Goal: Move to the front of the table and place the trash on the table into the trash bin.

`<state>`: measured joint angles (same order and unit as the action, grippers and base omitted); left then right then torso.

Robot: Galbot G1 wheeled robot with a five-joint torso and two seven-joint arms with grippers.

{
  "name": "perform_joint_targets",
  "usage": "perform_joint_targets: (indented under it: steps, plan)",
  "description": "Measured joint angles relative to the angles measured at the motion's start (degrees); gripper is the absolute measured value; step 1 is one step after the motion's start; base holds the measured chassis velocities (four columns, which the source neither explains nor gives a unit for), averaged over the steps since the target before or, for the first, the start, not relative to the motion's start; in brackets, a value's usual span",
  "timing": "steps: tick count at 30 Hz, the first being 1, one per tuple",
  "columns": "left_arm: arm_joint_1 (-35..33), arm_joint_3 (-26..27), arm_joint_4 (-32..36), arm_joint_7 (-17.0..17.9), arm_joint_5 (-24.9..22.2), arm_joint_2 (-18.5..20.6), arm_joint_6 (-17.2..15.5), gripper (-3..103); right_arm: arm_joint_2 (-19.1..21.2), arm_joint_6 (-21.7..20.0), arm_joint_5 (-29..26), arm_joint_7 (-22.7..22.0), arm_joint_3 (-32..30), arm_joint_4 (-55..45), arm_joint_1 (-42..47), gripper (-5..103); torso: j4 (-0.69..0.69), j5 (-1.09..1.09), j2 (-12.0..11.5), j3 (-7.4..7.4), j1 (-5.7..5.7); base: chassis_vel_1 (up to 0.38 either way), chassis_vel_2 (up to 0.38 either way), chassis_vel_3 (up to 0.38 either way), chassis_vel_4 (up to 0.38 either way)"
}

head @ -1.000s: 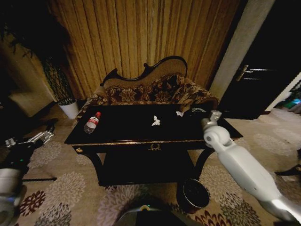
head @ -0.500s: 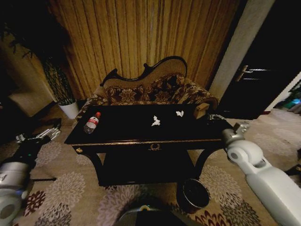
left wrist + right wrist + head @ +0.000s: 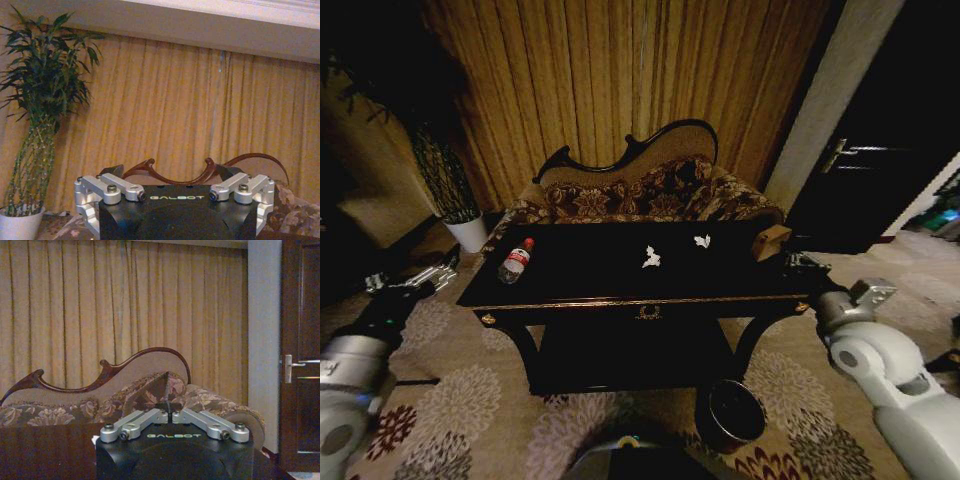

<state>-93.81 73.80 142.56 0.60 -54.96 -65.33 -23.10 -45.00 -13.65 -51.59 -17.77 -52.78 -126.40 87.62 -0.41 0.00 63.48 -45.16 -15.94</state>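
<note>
- Here, the large glossy black rectangular table (image 3: 620, 280) with gold edge trim stands in the middle of the head view, in front of a patterned sofa with a carved dark wooden back (image 3: 640, 190) and long golden-brown pleated curtains (image 3: 620, 80).
- On the floor before the table's right front leg stands the small round dark reddish-brown trash bin (image 3: 732, 412); its inside is black and I cannot tell if something lies in it.
- A tall green bamboo-like plant in a white pot (image 3: 460, 200) stands behind the table's left end.
- The left gripper (image 3: 415, 282) is raised at the left of the table, apart from its edge; in the left wrist view its linkages are spread wide, so the jaws stand open and hold nothing.
- The right gripper (image 3: 807, 265) is at the right end of the table, near the corner; in the right wrist view its links meet in the middle, so the jaws are pressed together with nothing between them.
- The small clear plastic bottle with red cap and red-white label (image 3: 516, 260) lies on its side at the table's left end, nearer to the left gripper but not touching it.
- One small white crumpled paper wad (image 3: 651, 258) lies about the table's centre, well apart from both grippers.
- A second white paper wad (image 3: 702, 241) lies behind and to the right of it, nearer to the right gripper yet apart from it.
</note>
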Motion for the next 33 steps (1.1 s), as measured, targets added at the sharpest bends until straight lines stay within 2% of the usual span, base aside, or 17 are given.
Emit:
perform_joint_targets:
  steps: [12, 22, 33]
  plan:
    - [-0.32, -0.63, 0.66, 0.22, 0.26, 0.68, -0.03, 100, -1.91, 0.15, 0.08, -1.68, 1.22, -0.25, -0.37, 0, 0.01, 0.00, -0.02, -0.01, -0.02, 0.023, -0.019, -0.024, 0.020]
    - [-0.15, -1.01, 0.68, 0.25, 0.31, 0.29, 0.07, 100, -2.35, 0.15, 0.36, -2.08, 1.61, -0.16, -0.55, 0, 0.00, 0.00, 0.00, 0.00, 0.00, 0.148, -0.137, -0.139, 0.132]
    - [-0.15, -2.04, 0.70, 0.39, 2.20, -0.63, 1.15, 100, -4.22, 1.05, 2.61, -1.86, 5.33, 0.78, -0.99, 0, 0.00, 0.00, 0.02, 0.01, 0.02, 0.096, -0.084, -0.084, 0.090]
